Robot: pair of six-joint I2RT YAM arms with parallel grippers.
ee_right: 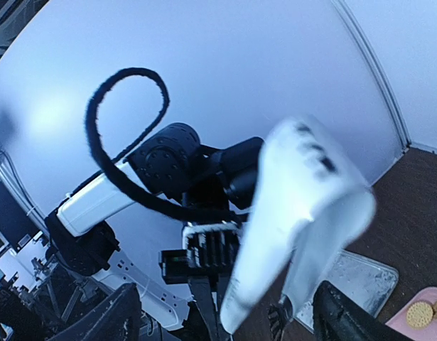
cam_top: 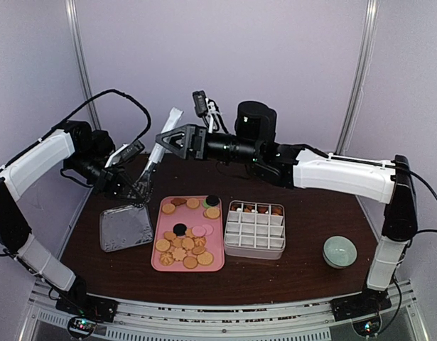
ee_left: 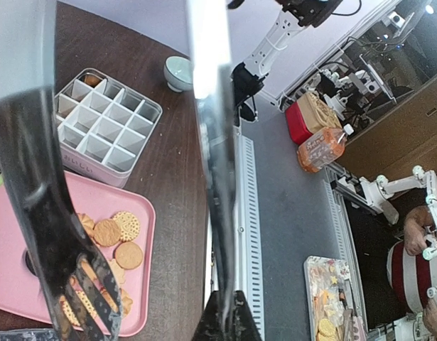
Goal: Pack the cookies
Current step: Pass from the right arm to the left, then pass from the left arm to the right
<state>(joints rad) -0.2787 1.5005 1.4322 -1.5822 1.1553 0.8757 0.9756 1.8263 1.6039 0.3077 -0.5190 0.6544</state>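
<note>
In the top view, the cookies (cam_top: 186,245) lie crowded on a pink tray (cam_top: 156,264) near the middle of the dark tabletop (cam_top: 303,220). A few more fill the back row of a white divided box (cam_top: 255,238) just at the tray's 3 o'clock. A metal tray (cam_top: 126,229) sits at the pink tray's 9 o'clock, with a thin strip of wood showing between their edges. A green bowl (cam_top: 340,251) stands well apart at 4 o'clock, close to the right edge, and bare wood runs between it and the box. The left gripper (cam_top: 129,186) hangs over the metal tray's far edge, jaws clenched on the tongs (cam_top: 168,124), whose white handle slants up toward 1 o'clock. The right gripper (cam_top: 163,140) reaches in from 3 o'clock, jaws released and spread about the handle (contact cannot be told).

In the left wrist view, the tongs' black forked tip (ee_left: 55,234) hangs over the pink tray (ee_left: 12,277), across several cookies (ee_left: 119,234), which show through its slots. The divided box (ee_left: 104,131) lies toward 12 o'clock and the bowl (ee_left: 177,71) beyond it. The tabletop's (ee_left: 172,163) edge runs down the frame's middle.

In the right wrist view, the white handle (ee_right: 303,185) stands blurred between the spread jaws of the right gripper (ee_right: 229,320). The metal tray (ee_right: 360,273) shows at 4 o'clock, and a corner of the pink tray (ee_right: 417,328) with cookies (ee_right: 419,312) lies at the lower right edge.
</note>
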